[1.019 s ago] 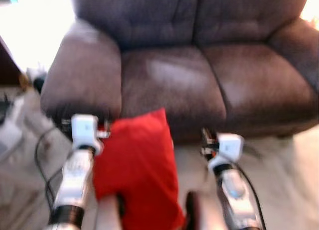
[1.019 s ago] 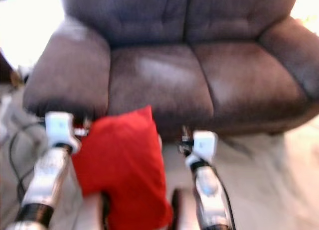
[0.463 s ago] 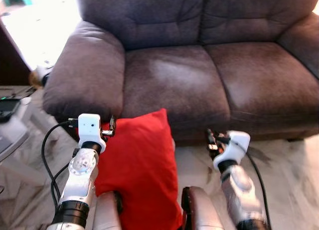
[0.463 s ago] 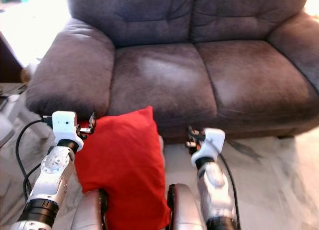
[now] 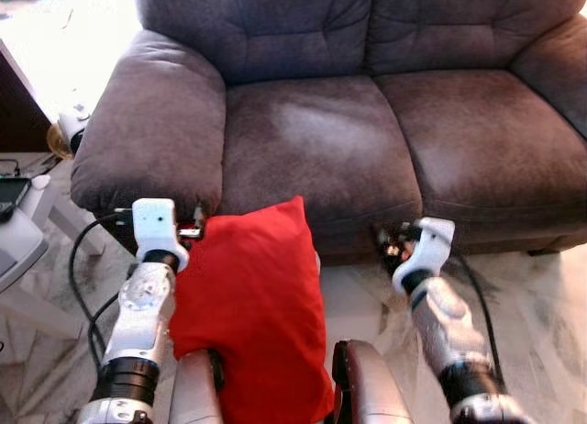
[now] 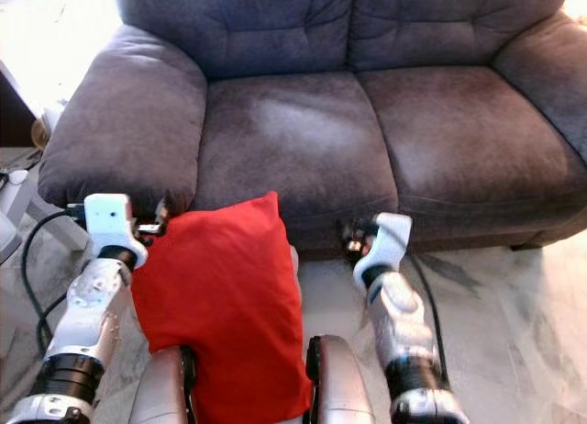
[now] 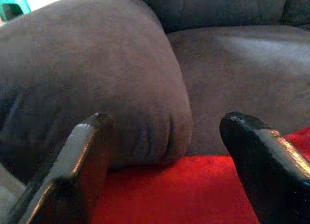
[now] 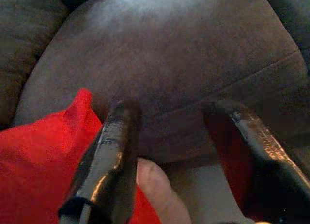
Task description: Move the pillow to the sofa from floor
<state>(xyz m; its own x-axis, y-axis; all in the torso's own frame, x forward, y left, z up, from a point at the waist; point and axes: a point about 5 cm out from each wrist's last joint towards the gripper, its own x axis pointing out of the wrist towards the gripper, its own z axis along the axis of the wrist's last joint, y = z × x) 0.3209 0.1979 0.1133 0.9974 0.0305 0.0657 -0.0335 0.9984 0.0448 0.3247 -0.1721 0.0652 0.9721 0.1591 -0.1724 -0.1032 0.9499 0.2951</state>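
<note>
The red pillow [image 5: 249, 305] stands on the floor [image 5: 541, 295] against the front of the grey sofa [image 5: 367, 139], its upper corner resting at the seat edge and its lower end between the robot's legs. The left claw [image 5: 195, 232] sits just beside the pillow's upper left corner, below the sofa armrest [image 5: 151, 130]; the left wrist view shows its fingers [image 7: 82, 161] spread wide, released, with red fabric lying beneath them and nothing gripped. The right claw [image 5: 390, 245] is near the sofa front, apart from the pillow's right edge; its fingers [image 8: 114, 151] are likewise spread and hold nothing. Assessment: the task is at the reach-and-grasp step, with the pillow not yet lifted. The next move calls for bringing both claws in against the pillow's sides, closing firmly on the soft fabric, then raising it clear of the seat edge and setting it on the cushion [image 5: 321, 139]. A grip on loose fabric may slip.
</note>
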